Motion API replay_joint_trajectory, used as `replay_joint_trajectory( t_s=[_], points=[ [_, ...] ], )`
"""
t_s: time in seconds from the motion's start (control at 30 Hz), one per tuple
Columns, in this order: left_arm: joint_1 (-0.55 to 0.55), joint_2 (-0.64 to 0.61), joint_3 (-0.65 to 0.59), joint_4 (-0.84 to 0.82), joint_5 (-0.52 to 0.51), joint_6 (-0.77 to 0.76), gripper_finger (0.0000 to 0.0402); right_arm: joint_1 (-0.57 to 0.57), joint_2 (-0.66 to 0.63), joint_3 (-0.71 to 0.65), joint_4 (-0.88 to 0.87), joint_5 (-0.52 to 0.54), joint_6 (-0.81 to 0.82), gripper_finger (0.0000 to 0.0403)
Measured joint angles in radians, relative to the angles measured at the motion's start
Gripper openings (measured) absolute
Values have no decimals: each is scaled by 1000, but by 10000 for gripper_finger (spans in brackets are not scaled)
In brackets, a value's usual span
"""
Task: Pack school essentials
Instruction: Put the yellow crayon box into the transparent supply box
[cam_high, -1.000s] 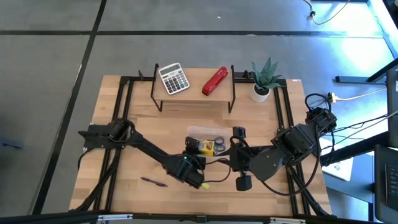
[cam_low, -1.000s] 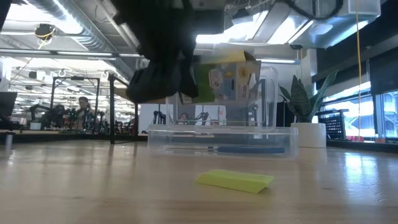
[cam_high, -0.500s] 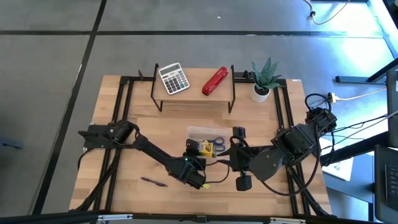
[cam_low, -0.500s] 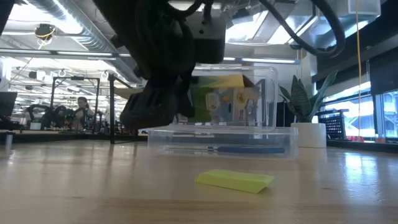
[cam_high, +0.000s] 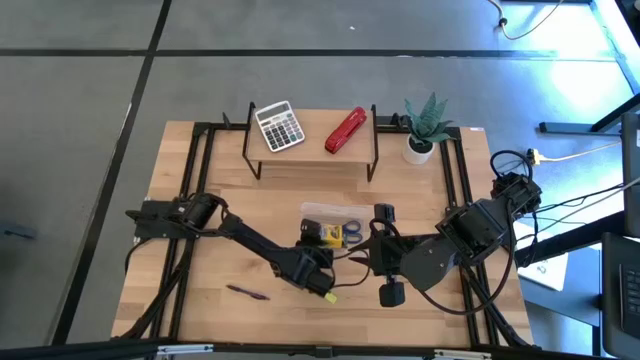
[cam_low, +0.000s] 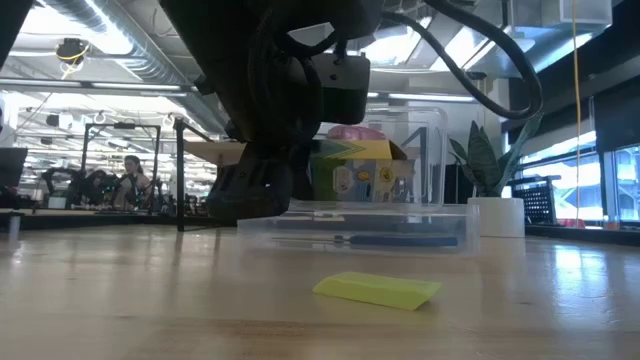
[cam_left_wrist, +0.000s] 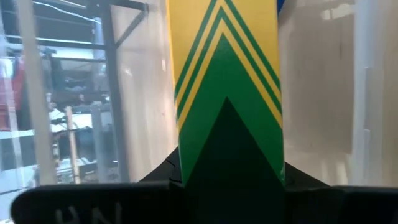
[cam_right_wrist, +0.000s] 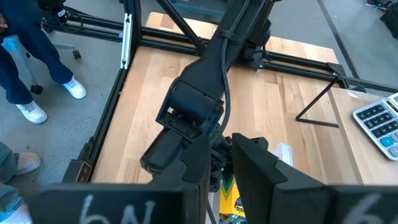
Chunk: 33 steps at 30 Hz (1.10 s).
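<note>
Wood table (cam_high: 200, 210): clear box (cam_high: 322, 213), pen (cam_high: 247, 292), yellow block (cam_low: 377, 289).

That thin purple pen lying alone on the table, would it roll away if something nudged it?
The purple pen looks slim and round, so a sideways nudge would probably roll it across the smooth wooden table. It is likely stiff and light. Lying flat, it may be awkward to pinch.

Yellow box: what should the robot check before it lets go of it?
1. Left gripper clamped on the yellow-green printed box: ok.
2. Box over the clear container, not outside it: ok.
3. Box resting on the container's bottom: cannot tell.
4. Blue-handled scissors already in the container: ok.
5. Yellow block and purple pen packed: not ok, both lie on the table.
6. Right gripper clear of the box: ok.
</note>
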Motion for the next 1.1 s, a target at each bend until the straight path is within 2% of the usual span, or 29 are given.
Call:
replay_joint_trajectory(
  t_s=[0.37, 0.7, 1.1],
  points=[
    [3, 34, -1, 28, -30, 0, 81, 0, 0, 0, 4, 0, 0, 69],
    [4, 37, -1, 31, 6, 2, 81, 0, 0, 0, 10, 0, 0, 69],
    [5, 37, -1, 31, -7, 2, 89, 0, 0, 0, 10, 0, 0, 69]
  ],
)
